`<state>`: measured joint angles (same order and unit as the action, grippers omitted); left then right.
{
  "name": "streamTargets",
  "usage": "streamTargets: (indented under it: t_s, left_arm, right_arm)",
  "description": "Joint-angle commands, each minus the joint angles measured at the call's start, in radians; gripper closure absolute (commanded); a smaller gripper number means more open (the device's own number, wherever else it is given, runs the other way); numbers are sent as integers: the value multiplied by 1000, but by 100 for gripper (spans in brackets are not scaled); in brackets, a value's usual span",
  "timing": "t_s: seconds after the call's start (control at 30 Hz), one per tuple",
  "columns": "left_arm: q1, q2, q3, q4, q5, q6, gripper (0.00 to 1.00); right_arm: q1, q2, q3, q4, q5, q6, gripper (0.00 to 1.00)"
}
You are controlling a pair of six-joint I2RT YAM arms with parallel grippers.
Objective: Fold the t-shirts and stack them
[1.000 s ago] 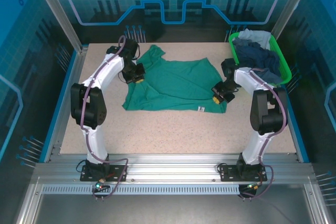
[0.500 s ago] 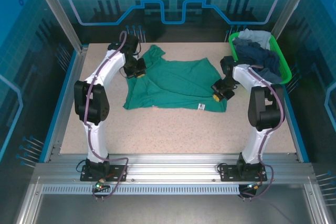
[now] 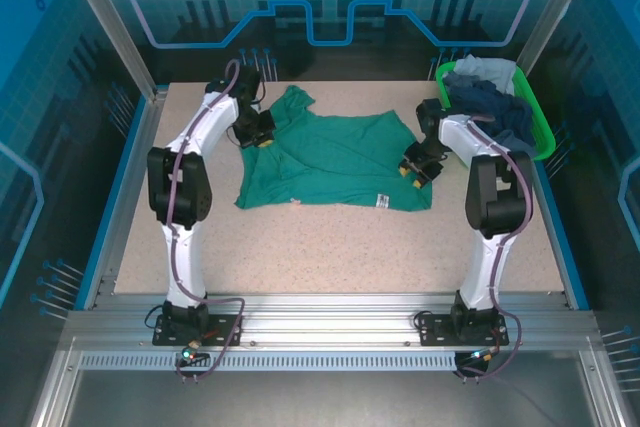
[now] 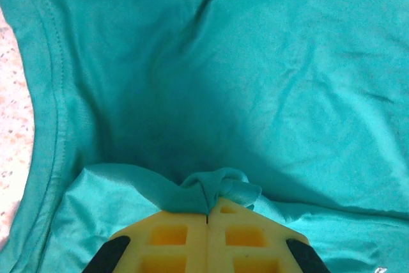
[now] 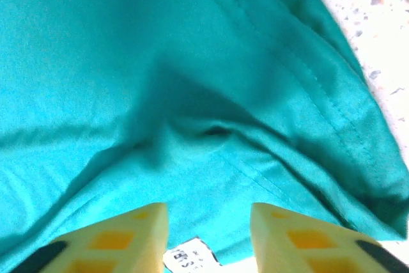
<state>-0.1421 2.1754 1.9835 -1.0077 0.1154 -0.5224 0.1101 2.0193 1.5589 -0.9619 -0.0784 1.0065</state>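
A teal t-shirt (image 3: 330,162) lies spread on the speckled table (image 3: 330,247), reaching from the left gripper (image 3: 262,139) across to the right gripper (image 3: 413,173). It is rumpled and creased in long diagonal folds, with one sleeve sticking out just beyond the left gripper. A small white tag (image 3: 381,203) sits at its near edge, a little left of the right gripper. The left gripper is clenched: in its wrist view the yellow fingers (image 4: 172,234) meet with a small ridge of teal cloth pinched between them, and a stitched hem runs past on their left. The right gripper is released, its two fingers apart over the shirt's edge beside a stitched seam, with the tag showing in the gap. I cannot tell whether they touch the cloth. Right of and beyond that gripper stands a bright green basket (image 3: 537,112) heaped with navy and pale grey-blue shirts (image 3: 485,97).
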Motion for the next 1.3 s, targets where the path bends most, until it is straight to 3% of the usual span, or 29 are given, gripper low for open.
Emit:
streamTargets:
  t_s: [0.0,0.2,0.4,0.43,0.53,0.63,0.8,0.93,1.13,1.27]
  left_arm:
    - [17,40,54,-8,44,-16,100]
    - [28,44,52,32,83,-40,95]
    - [48,80,70,60,131,-66,100]
    - [57,94,76,65,153,-79,94]
    - [79,135,83,80,196,-115,56]
    - [79,69,9,159,171,-134,48]
    - [54,-125,-261,239,239,-258,53]
    - [17,-192,-458,337,272,-377,52]
    - [-19,-108,-430,284,208,-370,49]
    - [-25,-42,-359,243,190,-330,56]
  right_arm:
    - [-16,-21,2,17,22,-33,53]
    - [26,-161,-94,69,62,-46,56]
    - [88,-277,-229,94,47,-39,58]
    - [94,-296,-249,98,43,-38,58]
    - [100,-337,-282,98,35,-51,58]
    - [103,-376,-300,89,37,-81,58]
    - [116,-443,-344,124,-20,-129,58]
    - [171,-469,-384,285,-151,-180,57]
    - [224,-467,-361,373,-191,-188,55]
    - [221,-461,-348,355,-181,-181,55]
